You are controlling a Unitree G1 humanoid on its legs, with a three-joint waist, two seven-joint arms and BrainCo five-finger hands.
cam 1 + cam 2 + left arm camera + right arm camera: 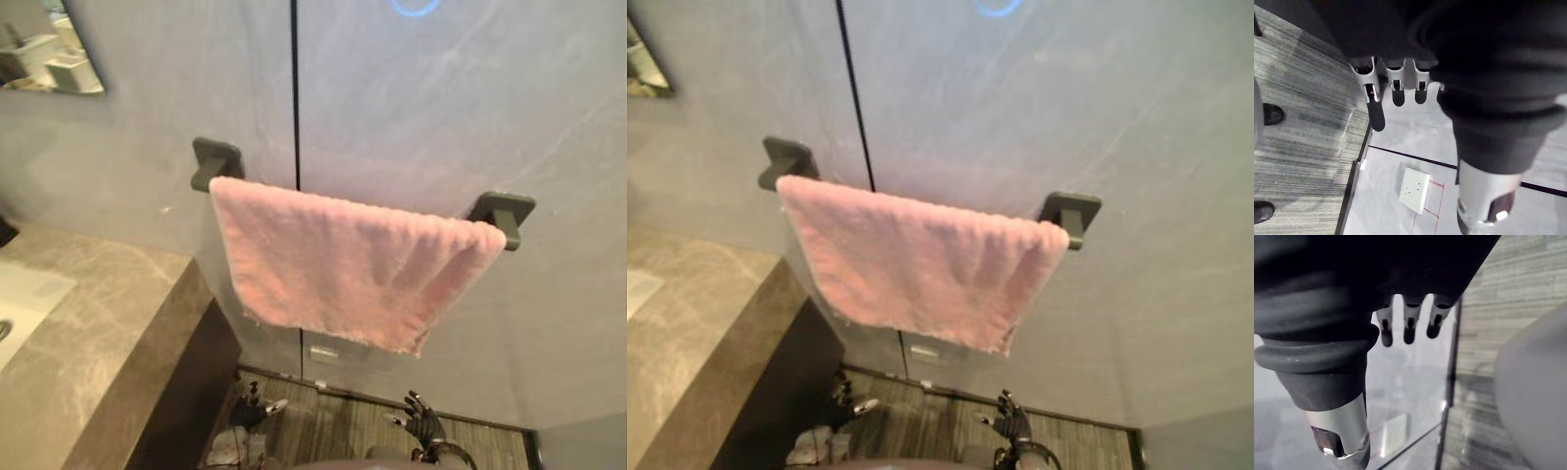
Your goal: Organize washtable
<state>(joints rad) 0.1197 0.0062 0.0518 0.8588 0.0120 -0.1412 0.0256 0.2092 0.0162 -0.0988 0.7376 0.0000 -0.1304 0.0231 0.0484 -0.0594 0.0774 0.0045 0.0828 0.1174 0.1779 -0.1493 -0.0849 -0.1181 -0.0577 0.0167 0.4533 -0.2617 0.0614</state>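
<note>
Soft, dim light spreads evenly over the grey wall, a blue ring glows high on it, and the counter sinks into deep shadow down its side

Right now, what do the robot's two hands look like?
The left hand and the right hand match. Each has a black ribbed cover over the back and wrist, slim silver fingers with rounded dark tips, and a thicker silver thumb with a dark tip.
</note>
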